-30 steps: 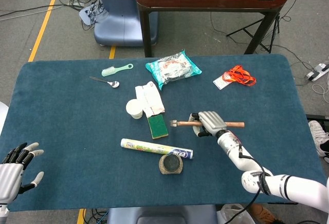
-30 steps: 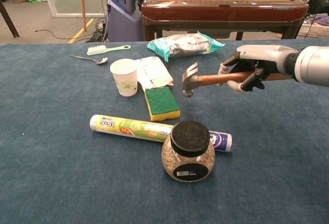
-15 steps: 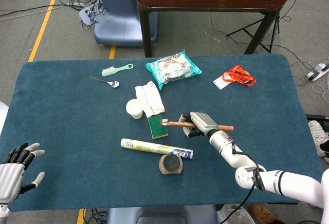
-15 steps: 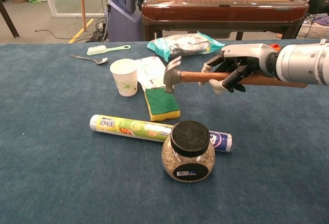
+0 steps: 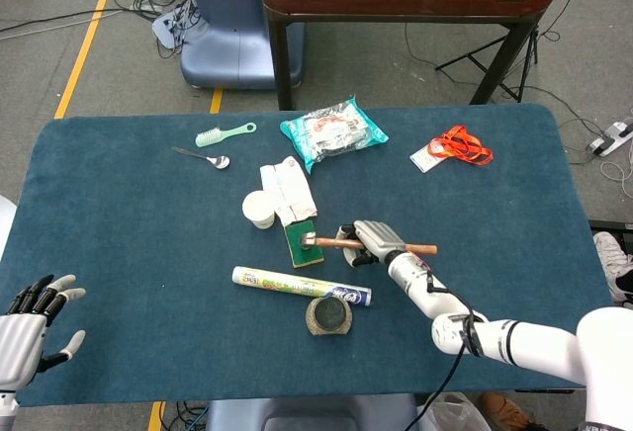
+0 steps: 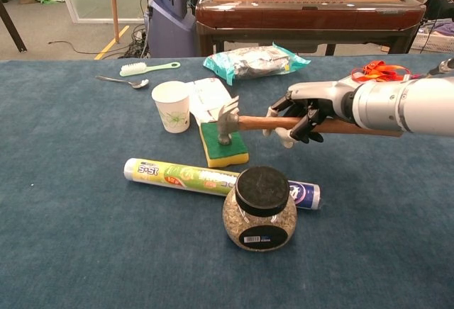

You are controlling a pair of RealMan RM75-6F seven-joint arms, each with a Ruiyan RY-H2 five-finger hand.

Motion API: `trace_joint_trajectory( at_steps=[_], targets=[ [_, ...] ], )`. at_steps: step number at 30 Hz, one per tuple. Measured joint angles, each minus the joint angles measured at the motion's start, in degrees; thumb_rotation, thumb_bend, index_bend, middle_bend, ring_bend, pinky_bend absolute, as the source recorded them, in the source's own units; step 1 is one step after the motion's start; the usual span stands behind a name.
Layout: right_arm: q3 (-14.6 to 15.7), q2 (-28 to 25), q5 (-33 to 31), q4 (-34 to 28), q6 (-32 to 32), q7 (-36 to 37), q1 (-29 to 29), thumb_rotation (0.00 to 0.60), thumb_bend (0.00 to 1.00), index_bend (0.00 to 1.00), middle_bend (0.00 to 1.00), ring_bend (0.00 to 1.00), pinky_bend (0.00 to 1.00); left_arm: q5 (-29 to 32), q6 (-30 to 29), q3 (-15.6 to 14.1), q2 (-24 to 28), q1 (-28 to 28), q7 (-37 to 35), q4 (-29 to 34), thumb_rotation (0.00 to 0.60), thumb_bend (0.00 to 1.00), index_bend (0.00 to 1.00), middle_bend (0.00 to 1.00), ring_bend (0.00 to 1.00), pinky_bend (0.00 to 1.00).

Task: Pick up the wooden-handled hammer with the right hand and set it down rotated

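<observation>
My right hand (image 5: 374, 239) (image 6: 301, 113) grips the wooden-handled hammer (image 6: 257, 121) by its handle, holding it above the table. The handle lies roughly level, its free end pointing right. The steel head (image 5: 309, 244) (image 6: 227, 119) hangs over the green and yellow sponge (image 6: 223, 144) (image 5: 302, 245); whether it touches the sponge I cannot tell. My left hand (image 5: 30, 317) hovers above the table's front left corner with its fingers spread and nothing in them.
A paper cup (image 6: 172, 106), a white packet (image 6: 210, 99), a long tube (image 6: 191, 176) and a black-lidded jar (image 6: 260, 208) crowd around the sponge. Further back lie a spoon (image 6: 123, 81), a green brush (image 6: 148, 68), a snack bag (image 6: 255, 60) and an orange lanyard (image 6: 379, 71).
My right hand has carried the hammer leftward and lower, so its head now hangs over the sponge instead of to its right. The left hand has not moved.
</observation>
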State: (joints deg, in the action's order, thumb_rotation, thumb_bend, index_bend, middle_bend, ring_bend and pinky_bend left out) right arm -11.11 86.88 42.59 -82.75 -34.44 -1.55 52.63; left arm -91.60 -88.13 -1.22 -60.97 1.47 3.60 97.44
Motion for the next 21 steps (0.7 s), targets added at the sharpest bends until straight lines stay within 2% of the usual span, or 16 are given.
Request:
trace_joint_trajectory(
  at_steps=[12, 21],
  targets=[
    [-0.57, -5.87, 3.71, -5.28, -2.25, 3.32, -3.43, 0.600, 1.00, 0.79, 0.83, 0.69, 0.78, -0.39, 0.22, -0.21, -0.22, 0.11, 0.75, 0.21, 0.600, 0.25, 0.28, 0.17, 0.08, 0.13],
    [1.08, -7.76, 6.31, -3.64, -2.58, 6.30, -6.86, 0.600, 1.00, 0.79, 0.82, 0.69, 0.77, -0.27, 0.51, -0.20, -0.41, 0.24, 1.31, 0.32, 0.600, 0.25, 0.28, 0.17, 0.08, 0.13]
  ],
)
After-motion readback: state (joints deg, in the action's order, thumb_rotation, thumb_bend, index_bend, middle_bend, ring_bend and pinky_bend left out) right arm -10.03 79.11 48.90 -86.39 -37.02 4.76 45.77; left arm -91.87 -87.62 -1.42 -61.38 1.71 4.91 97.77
